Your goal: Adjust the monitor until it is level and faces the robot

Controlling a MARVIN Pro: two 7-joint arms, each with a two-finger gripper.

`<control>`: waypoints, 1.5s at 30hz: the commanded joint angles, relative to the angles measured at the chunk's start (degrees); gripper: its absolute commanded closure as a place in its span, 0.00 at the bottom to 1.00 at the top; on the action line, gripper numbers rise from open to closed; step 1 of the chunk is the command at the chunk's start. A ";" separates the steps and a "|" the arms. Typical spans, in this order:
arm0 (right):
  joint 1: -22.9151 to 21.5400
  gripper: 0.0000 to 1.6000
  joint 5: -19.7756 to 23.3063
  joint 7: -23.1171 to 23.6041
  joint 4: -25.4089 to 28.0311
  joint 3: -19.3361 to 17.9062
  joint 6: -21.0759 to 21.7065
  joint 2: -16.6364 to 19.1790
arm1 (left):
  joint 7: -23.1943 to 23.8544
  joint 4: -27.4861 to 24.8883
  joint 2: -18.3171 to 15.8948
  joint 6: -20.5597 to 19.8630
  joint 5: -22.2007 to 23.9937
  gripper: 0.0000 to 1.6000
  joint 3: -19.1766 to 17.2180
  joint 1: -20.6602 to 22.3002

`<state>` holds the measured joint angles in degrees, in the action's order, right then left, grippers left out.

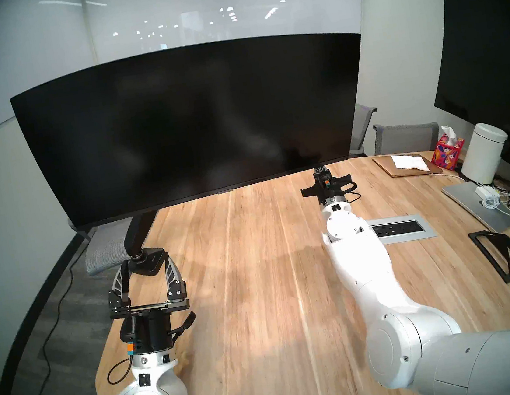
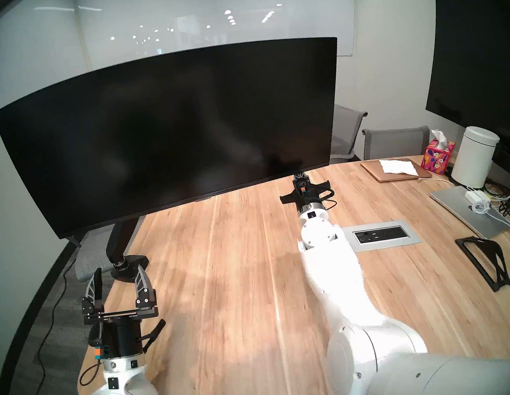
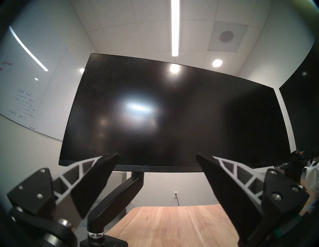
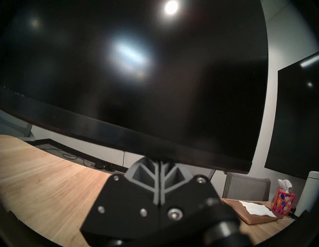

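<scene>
Your monitor [image 1: 191, 123] hangs over the far left part of the desk [image 1: 260, 289], carried by its black articulated arm [image 1: 139, 231], whose small base [image 1: 150, 262] sits at the desk's left edge. The screen is dark and tilted: its left end sits lower than its right end, and the bottom edge climbs toward the right.

Your right gripper [image 1: 320, 168] reaches up under the monitor's bottom edge near its lower right corner. Its jaws are pressed together with nothing between them, and in the right wrist view the fingertips [image 4: 161, 163] meet the underside of the bezel; whether they truly touch it you cannot tell.

Your left gripper [image 1: 146, 266] hovers near the desk's left edge, just in front of the base, jaws spread wide and empty, pointing up toward the screen.

A tissue box [image 1: 447, 150] and a white canister [image 1: 484, 153] stand by the far right edge.
</scene>
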<state>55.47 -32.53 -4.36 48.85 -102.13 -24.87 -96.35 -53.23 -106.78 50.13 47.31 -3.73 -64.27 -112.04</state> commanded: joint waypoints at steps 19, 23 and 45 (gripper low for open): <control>-1.94 1.00 -0.21 0.53 3.94 0.95 -1.48 -1.02 | -0.10 -0.73 0.08 0.16 -0.08 0.00 -0.09 0.03; -1.20 1.00 -0.14 0.76 4.62 0.86 -1.41 -1.18 | -0.10 -0.74 0.08 0.16 -0.08 0.00 -0.09 0.02; 2.88 1.00 1.18 3.47 9.76 0.41 0.82 -1.78 | -0.12 -0.77 0.07 0.15 -0.09 0.00 -0.11 0.00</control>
<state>58.97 -31.74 -1.48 53.91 -102.16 -23.70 -97.50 -53.24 -106.78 50.13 47.31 -3.73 -64.28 -112.05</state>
